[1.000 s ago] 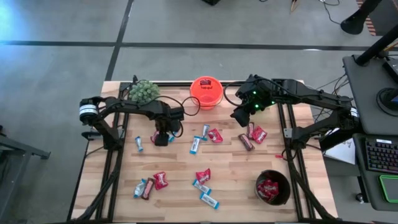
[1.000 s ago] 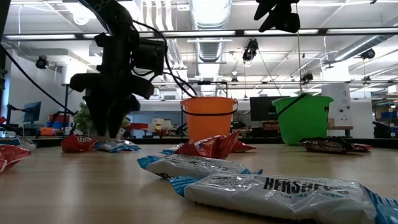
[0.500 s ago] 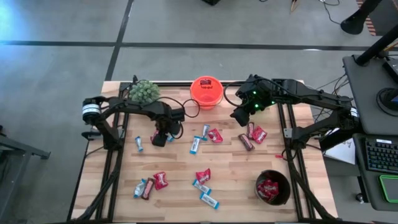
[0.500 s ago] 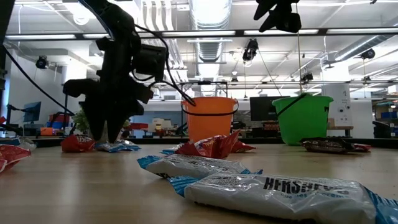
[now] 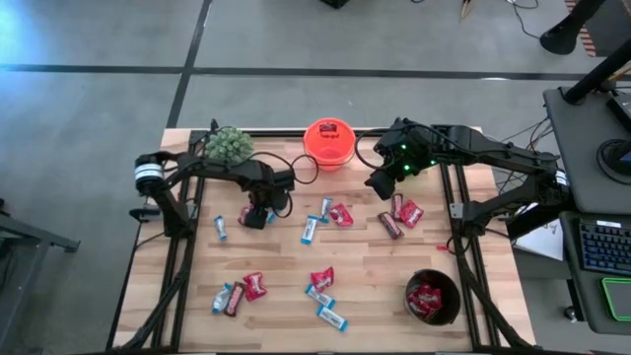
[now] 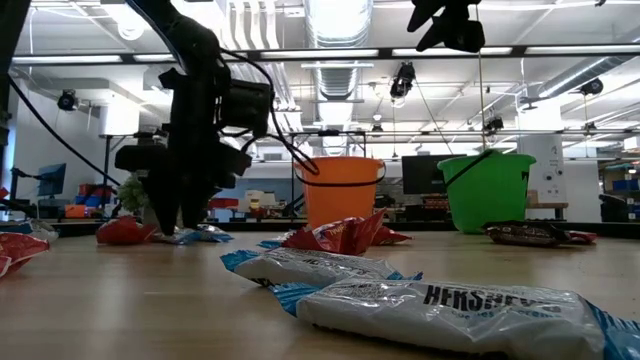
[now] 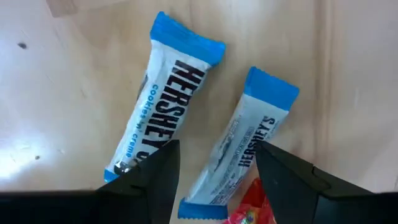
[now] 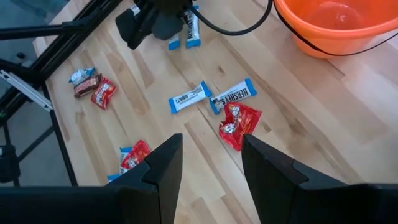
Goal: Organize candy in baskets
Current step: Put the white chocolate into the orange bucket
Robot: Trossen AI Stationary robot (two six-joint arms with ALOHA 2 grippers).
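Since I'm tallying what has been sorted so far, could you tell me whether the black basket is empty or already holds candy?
Not empty: in the high view the black basket holds red candy packets on its floor.

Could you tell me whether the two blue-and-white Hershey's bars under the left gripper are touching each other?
Apart. The left wrist view shows a strip of bare wooden table running between the left-hand blue-and-white bar and the other bar along their whole visible length.

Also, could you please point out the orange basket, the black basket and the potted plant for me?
orange basket (image 5: 328,129), high view, on its back rim.
black basket (image 5: 409,287), high view, on its left rim.
potted plant (image 5: 228,144), high view, on the middle of its leaves.
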